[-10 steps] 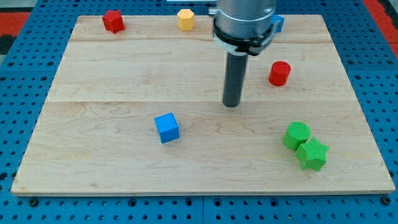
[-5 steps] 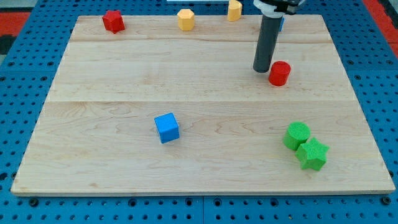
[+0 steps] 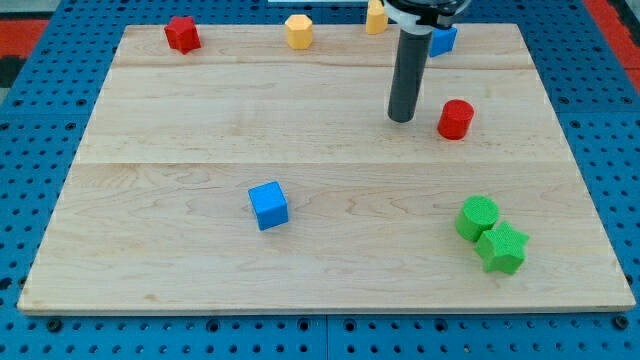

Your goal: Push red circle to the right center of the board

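My tip [image 3: 401, 119] sits on the board [image 3: 180, 150] left of the red circle [image 3: 455, 119], near but apart. No jaws, just a bare rod. Circle lies toward the right edge, above centre. The rod's top is cut off by the frame and partly hides a blue block [image 3: 443, 39], shape unclear, maybe a cube.

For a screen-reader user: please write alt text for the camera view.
My tip rests on a wooden board, just left of the red circle, a gap between them. A blue cube lies lower left, two green blocks lower right.
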`<state>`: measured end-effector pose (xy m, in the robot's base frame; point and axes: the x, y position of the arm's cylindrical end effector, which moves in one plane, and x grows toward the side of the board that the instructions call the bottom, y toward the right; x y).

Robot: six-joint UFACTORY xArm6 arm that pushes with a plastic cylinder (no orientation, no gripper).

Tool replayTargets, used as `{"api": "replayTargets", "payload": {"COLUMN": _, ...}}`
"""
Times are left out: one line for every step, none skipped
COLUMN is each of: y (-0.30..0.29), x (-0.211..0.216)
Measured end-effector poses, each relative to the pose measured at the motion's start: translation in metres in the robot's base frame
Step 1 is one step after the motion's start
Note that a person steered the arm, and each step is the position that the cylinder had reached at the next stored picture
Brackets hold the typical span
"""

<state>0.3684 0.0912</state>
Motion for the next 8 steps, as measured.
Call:
{"api": "replayTargets", "payload": {"y": -0.009, "x": 0.000}}
{"api": "replayTargets", "payload": {"y": -0.013, "x": 0.000}}
{"api": "replayTargets", "payload": {"y": -0.017, "x": 0.008}}
{"api": "replayTargets", "payload": {"y": -0.017, "x": 0.028}}
{"api": "replayTargets", "payload": {"y": -0.009, "x": 0.049}}
{"api": "replayTargets", "payload": {"y": 0.000, "x": 0.056}}
{"api": "replayTargets", "payload": {"y": 0.044, "x": 0.061}}
{"api": "replayTargets", "payload": {"y": 0.078, "x": 0.061}}
